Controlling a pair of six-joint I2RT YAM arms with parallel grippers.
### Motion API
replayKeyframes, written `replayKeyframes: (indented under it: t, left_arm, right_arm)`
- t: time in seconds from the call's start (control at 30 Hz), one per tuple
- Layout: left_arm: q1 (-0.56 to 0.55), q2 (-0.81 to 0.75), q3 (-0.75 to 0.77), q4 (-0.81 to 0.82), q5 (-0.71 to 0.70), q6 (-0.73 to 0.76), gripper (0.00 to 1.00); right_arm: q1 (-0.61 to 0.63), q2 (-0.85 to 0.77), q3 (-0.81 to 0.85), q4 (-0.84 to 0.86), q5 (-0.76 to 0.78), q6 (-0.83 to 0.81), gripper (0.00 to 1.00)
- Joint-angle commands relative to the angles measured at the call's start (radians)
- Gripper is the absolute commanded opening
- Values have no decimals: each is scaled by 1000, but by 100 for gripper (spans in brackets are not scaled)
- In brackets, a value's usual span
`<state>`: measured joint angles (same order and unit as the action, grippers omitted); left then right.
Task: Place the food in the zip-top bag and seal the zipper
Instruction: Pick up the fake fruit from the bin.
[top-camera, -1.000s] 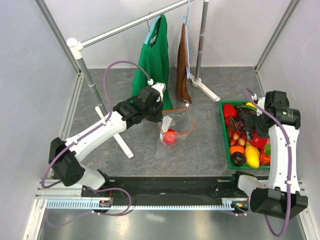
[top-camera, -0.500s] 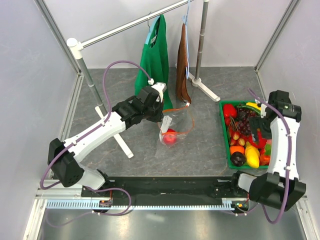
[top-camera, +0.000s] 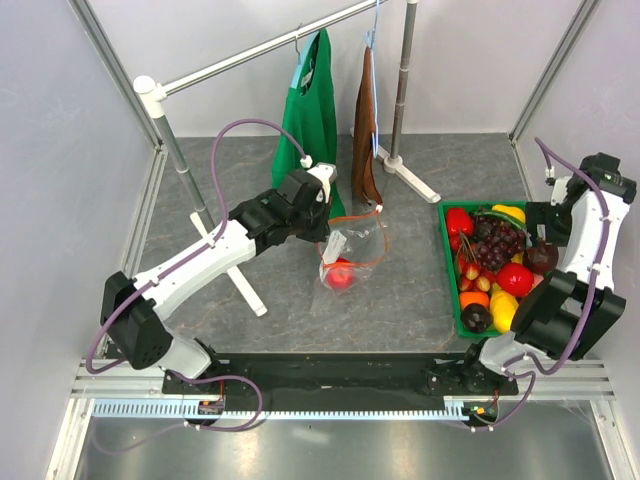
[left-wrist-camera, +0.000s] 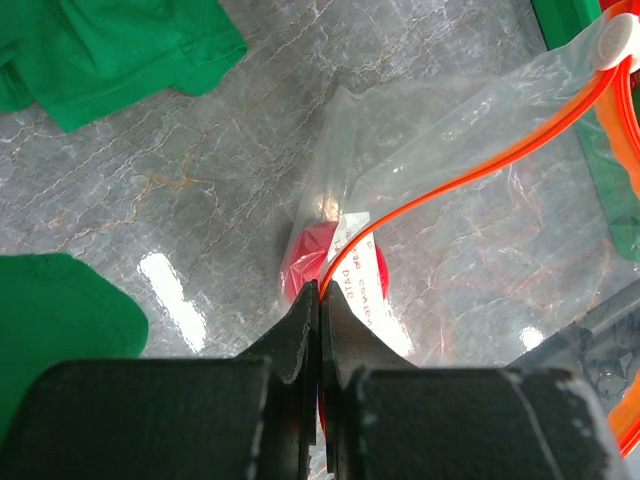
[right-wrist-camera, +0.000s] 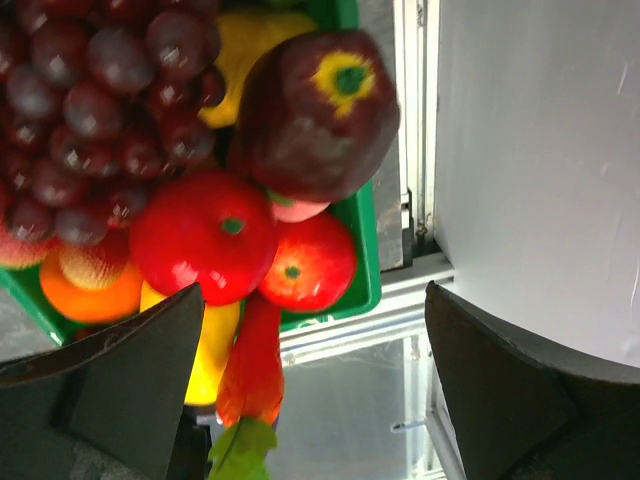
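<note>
My left gripper (top-camera: 326, 228) (left-wrist-camera: 322, 300) is shut on the orange-red zipper (left-wrist-camera: 470, 170) of the clear zip-top bag (top-camera: 352, 250) (left-wrist-camera: 480, 120), holding its mouth edge up. A whitish tab (left-wrist-camera: 615, 40) sits at the zipper's far end. One red fruit (top-camera: 340, 275) (left-wrist-camera: 308, 258) lies inside the bag. The rest of the food fills a green tray (top-camera: 447, 290): grapes (top-camera: 495, 240) (right-wrist-camera: 90, 100), a dark maroon fruit (top-camera: 541, 257) (right-wrist-camera: 315, 110) and a red apple (top-camera: 515, 279) (right-wrist-camera: 205, 235). My right gripper (top-camera: 553, 225) (right-wrist-camera: 315, 380) hangs open and empty over the tray's right edge.
A clothes rack stands at the back with a green garment (top-camera: 310, 110) and a brown cloth (top-camera: 366, 130) hanging just behind the bag. Its white foot (top-camera: 240, 275) lies under my left arm, and a stand base (top-camera: 410, 178) sits behind the tray. The right wall is close to my right arm.
My right arm has swung to the right and toward the back, from over the tray's right side toward the right wall, jaws still open. The left gripper and the bag have stayed put.
</note>
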<state>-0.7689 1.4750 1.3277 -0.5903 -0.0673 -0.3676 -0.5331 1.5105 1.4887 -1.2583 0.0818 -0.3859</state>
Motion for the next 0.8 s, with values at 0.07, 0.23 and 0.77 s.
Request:
replayKeyframes:
  t: [0.07,0.23,0.77]
  left_arm:
    - [2,21,47,21,15,29,2]
    - [2,25,48,21,18,25,2]
    - [2,30,45,18,14,30,2]
  right_arm:
    - [-50,57,-18,123,-80,35,98]
    - [-65,89,-51,197,-105,16,98]
    - [-103,203,-134,278,-149,-14,97]
